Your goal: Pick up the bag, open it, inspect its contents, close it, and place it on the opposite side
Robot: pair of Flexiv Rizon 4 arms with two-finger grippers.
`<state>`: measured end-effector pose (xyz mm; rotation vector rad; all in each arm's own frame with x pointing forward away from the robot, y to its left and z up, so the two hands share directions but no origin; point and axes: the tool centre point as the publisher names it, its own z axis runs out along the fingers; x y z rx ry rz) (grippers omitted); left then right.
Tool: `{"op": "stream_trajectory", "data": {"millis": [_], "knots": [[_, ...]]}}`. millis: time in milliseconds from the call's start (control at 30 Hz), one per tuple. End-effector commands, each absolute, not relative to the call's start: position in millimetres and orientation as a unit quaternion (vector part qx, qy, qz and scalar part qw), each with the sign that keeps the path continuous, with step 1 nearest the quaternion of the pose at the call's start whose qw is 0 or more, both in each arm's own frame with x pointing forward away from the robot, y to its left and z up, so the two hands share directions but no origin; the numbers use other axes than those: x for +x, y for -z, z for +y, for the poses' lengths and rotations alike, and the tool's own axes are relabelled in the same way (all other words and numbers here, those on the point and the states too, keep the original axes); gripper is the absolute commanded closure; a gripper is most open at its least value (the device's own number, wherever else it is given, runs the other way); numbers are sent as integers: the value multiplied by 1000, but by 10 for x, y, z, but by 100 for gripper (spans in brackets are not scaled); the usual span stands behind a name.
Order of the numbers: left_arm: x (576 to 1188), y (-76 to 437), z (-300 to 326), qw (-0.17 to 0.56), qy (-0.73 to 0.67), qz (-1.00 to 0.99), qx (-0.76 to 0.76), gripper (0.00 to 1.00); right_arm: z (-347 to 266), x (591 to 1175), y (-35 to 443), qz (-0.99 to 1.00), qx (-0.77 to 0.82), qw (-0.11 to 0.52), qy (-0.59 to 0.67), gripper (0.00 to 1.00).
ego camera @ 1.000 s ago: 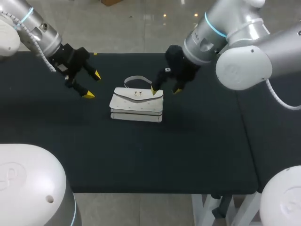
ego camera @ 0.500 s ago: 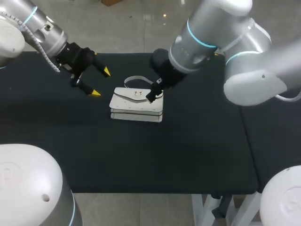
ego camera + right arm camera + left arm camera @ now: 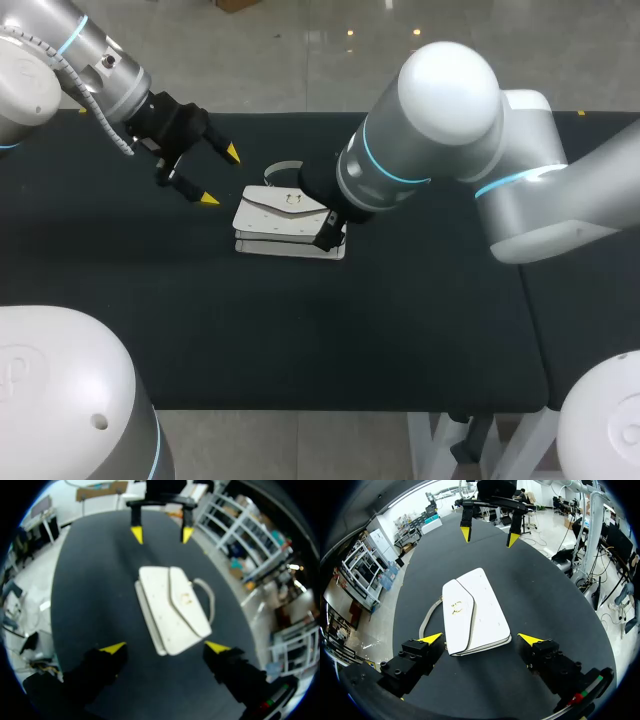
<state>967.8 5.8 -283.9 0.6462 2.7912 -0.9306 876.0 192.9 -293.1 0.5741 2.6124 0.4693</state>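
A small white leather-look handbag with a flap front (image 3: 285, 215) lies flat near the middle of the black cloth-covered bench (image 3: 300, 330), flap up, its thin pale loop strap (image 3: 283, 168) curling out from the far edge. It looks light and semi-stiff: the body should hold its shape, but the smooth skin is probably slippery and the flap soft enough to bend if pinched alone. The small gold clasp (image 3: 455, 609) on the flap marks where it opens. The strap seems the surest hold for lifting, though floppy; gripping across the short end of the body would be steadier. The left pincer (image 3: 220, 176) hangs just beside the bag, fingers spread and holding nothing. The right pincer (image 3: 165, 647) hovers over the bag's other end, also spread wide, its yellow tips flanking that end without visibly touching it.
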Motion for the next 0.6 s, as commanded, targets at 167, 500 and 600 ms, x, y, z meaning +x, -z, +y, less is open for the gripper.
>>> {"op": "stream_trajectory", "data": {"millis": [167,500,600], "knots": [[9720,2973,-18,110,325,906,250,0,1997,8695,3078,923,170,313,-143,0],[9787,3025,-284,147,328,879,315,0,2046,8723,3345,912,102,382,-113,0],[9799,3014,-356,153,323,876,324,0,2074,8745,3382,907,87,401,-100,0]]}}
